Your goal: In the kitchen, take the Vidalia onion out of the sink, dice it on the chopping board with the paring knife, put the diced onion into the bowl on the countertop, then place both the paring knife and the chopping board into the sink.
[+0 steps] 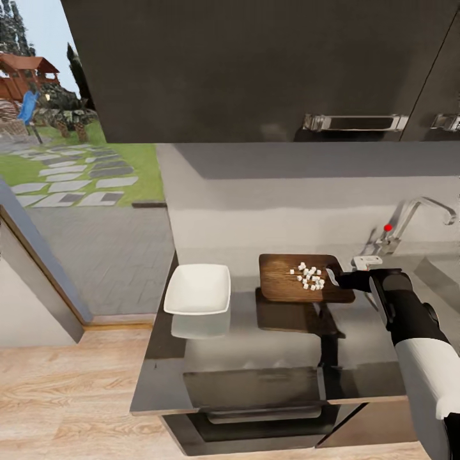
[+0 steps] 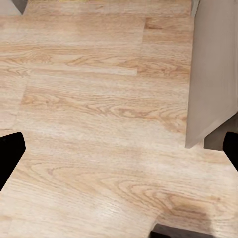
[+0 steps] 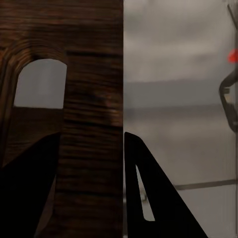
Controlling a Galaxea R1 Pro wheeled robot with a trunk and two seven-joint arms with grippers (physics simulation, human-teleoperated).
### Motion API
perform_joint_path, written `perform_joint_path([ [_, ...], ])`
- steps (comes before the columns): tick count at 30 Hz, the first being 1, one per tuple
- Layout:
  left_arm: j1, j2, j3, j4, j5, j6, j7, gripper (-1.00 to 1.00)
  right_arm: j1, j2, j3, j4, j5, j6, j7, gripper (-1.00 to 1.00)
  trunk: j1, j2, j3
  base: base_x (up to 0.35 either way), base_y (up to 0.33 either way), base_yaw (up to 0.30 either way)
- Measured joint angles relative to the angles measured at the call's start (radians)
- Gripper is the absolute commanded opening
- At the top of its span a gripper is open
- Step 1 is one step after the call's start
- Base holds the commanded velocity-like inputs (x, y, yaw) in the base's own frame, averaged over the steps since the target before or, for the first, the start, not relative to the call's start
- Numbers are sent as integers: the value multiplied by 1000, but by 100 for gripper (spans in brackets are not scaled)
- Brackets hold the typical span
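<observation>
The brown chopping board (image 1: 281,281) is held up above the grey countertop (image 1: 255,345), with white diced onion (image 1: 308,276) heaped near its right end. My right gripper (image 1: 338,279) is shut on that end of the board. In the right wrist view its dark fingers (image 3: 158,198) straddle the wooden strip (image 3: 91,99) beside the handle hole (image 3: 39,84). The white bowl (image 1: 198,289) sits left of the board and holds nothing. A corner of the sink (image 1: 444,271) shows at the far right. The paring knife is hidden. My left gripper (image 2: 119,153) hangs open over the wood floor.
The chrome tap (image 1: 415,214) with its red knob (image 1: 388,227) stands behind the right gripper. Dark wall cabinets (image 1: 268,64) hang overhead. Left of the counter, an open doorway (image 1: 76,179) looks onto a garden. A grey cabinet side (image 2: 213,74) rises beside the left gripper.
</observation>
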Motion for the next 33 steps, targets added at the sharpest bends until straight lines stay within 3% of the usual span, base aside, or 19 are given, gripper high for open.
perform_joint_path([
  [29, 1, 0, 0, 0, 0, 0, 0, 100, 0, 0, 2, 0, 0, 1, -1, -100, 0, 0, 46, 0, 0, 0],
  [33, 0, 0, 0, 0, 0, 0, 0, 100, 0, 0, 30, 0, -1, 1, -1, -100, 0, 0, 52, 0, 0, 0],
])
